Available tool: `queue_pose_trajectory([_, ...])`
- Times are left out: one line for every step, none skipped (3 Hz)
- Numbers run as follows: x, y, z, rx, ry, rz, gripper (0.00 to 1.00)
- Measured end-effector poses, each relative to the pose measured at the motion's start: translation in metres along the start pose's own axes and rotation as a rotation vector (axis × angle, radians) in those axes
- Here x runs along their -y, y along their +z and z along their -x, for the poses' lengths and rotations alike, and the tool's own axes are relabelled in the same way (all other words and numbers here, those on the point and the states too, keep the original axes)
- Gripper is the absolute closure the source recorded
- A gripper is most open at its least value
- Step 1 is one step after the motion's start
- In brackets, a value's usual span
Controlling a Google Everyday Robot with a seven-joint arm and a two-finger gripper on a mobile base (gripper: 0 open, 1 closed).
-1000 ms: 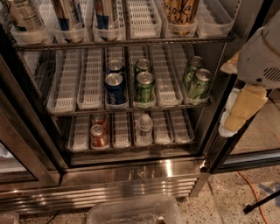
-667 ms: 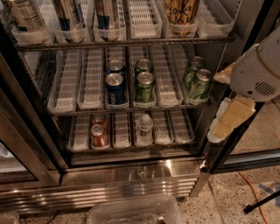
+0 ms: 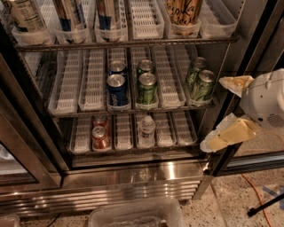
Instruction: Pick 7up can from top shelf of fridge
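The fridge [image 3: 133,179] stands open in front of me, with wire racks and a stainless-steel base. The top shelf [image 3: 146,43] runs along the top of the view with clear-white lane trays. The 7up can [image 3: 24,17], pale silver-white with green lettering, stands in the far-left tray, its top cut off by the frame. My gripper [image 3: 224,111] is at the right, beside the fridge's right door frame at the height of the middle rack, far right of and below the can. Its yellowish fingers [image 3: 230,135] are spread apart and empty.
Other tall cans share the top shelf: blue-white ones [image 3: 71,15] and a gold one [image 3: 183,11]. The middle rack holds blue cans [image 3: 117,88] and green cans [image 3: 147,86]. The bottom rack holds red cans [image 3: 100,136] and a small bottle [image 3: 146,128]. A clear plastic bin [image 3: 135,215] lies on the floor.
My gripper has moved a little down and left. The cans have not moved.
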State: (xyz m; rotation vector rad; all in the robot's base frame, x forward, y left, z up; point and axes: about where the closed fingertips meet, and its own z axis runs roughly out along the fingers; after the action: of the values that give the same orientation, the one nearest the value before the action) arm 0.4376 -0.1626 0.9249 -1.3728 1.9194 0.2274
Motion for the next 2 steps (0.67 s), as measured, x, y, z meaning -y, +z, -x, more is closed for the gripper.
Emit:
queue_pose_trajectory([0.0033, -0.0159, 0.0078, 0.068, 0.003, -0.045, 0.0])
queue_pose_trajectory([0.0019, -0.0133, 0.0109, 0.067, 0.003, -0.035, 0.0])
